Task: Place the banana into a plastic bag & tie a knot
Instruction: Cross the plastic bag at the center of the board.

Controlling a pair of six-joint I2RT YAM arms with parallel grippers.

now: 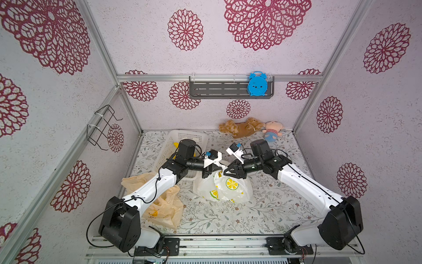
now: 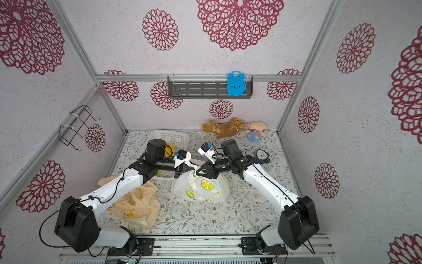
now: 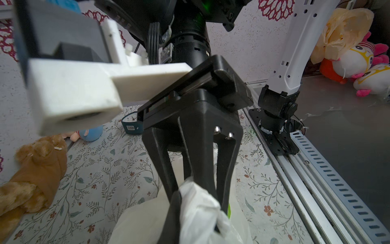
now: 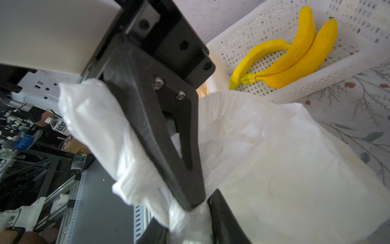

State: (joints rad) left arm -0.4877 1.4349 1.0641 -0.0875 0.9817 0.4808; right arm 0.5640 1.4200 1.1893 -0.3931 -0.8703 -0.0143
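Observation:
A white plastic bag (image 1: 225, 190) (image 2: 203, 187) with lemon prints sits mid-table in both top views. Both grippers meet at its bunched top. My left gripper (image 1: 214, 170) (image 3: 196, 219) is shut on a twisted white handle (image 3: 198, 202). My right gripper (image 1: 227, 172) (image 4: 190, 228) comes in from the opposite side, with crumpled bag plastic (image 4: 190, 221) filling the gap between its jaws. Three yellow bananas (image 4: 295, 57) (image 2: 170, 148) lie in the white basket (image 4: 348, 63) behind the left arm. The bag's walls hide its inside, so I cannot tell whether a banana is in it.
A crumpled tan bag (image 1: 159, 203) lies under the left arm. A brown plush bear (image 1: 239, 128) and a small doll (image 1: 272, 131) rest by the back wall. A dark clock (image 2: 262, 156) sits beside the right arm. The metal rail (image 3: 316, 179) borders the table's front.

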